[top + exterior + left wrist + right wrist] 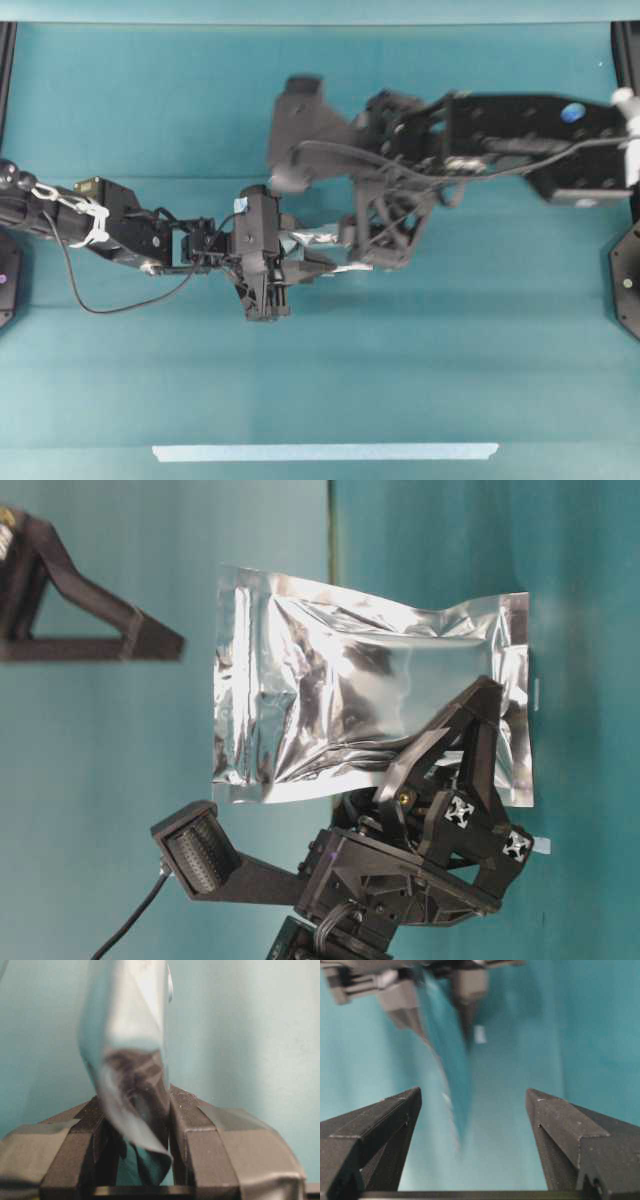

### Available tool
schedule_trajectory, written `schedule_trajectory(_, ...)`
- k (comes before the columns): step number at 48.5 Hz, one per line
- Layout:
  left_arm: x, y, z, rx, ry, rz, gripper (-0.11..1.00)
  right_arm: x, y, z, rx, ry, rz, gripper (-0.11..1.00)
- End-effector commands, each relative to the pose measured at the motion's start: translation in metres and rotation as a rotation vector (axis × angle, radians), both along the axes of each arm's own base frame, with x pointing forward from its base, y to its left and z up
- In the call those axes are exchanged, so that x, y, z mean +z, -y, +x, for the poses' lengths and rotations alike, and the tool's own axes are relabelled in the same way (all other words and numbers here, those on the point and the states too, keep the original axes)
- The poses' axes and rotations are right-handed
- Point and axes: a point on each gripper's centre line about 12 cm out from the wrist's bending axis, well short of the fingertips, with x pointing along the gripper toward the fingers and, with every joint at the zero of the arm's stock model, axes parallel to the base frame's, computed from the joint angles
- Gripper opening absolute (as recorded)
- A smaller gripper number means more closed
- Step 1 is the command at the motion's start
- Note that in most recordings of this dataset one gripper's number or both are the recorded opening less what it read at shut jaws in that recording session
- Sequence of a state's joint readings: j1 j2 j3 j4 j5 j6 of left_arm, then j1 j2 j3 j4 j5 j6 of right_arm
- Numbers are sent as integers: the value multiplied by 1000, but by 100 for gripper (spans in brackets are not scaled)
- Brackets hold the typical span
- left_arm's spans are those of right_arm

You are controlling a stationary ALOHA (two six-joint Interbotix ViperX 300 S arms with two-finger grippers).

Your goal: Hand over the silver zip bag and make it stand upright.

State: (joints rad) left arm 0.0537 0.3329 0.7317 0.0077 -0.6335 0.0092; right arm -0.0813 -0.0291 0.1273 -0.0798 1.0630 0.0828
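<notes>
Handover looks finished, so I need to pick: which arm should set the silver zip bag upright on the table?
Left. Its tool is shut on the silver zip bag, while the right tool is open with nothing clamped, the bag only ahead of it.

No readable text, label, brand, number or sign anywhere. Nothing printed on the shiny crinkled silver foil pouch at the centre of the table-level view, nor on the pale tape strip along the overhead view's bottom edge.

A flat teal tabletop fills the scene (evenly lit), with a pale blue tape strip along its near edge.
</notes>
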Motion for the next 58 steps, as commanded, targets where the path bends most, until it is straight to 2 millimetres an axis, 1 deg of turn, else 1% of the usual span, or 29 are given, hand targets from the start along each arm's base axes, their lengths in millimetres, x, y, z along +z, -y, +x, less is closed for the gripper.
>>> schedule_trajectory(1, 7, 2, 3, -4, 20, 2, 27, 23, 4, -13, -24, 79, -3, 87)
schedule_trajectory(6, 7, 2, 4, -7, 23, 3, 27, 30, 7, -25, -46, 117, -1, 87)
schedule_trajectory(12, 7, 4, 4, -10, 23, 2, 27, 33, 9, -40, -82, 172, 11, 87)
schedule_trajectory(27, 7, 10, 3, -26, 21, 4, 27, 29, 1, -75, -127, 347, 50, 87)
schedule_trajectory(37, 7, 10, 4, -27, 23, 7, 27, 27, -3, -97, -145, 388, 67, 87)
schedule_trajectory(47, 7, 11, 4, -40, 22, 32, 27, 28, -9, -107, -126, 446, 73, 87)
schedule_trajectory(58, 7, 12, 4, -46, 22, 39, 27, 20, -11, -106, -117, 435, 78, 87)
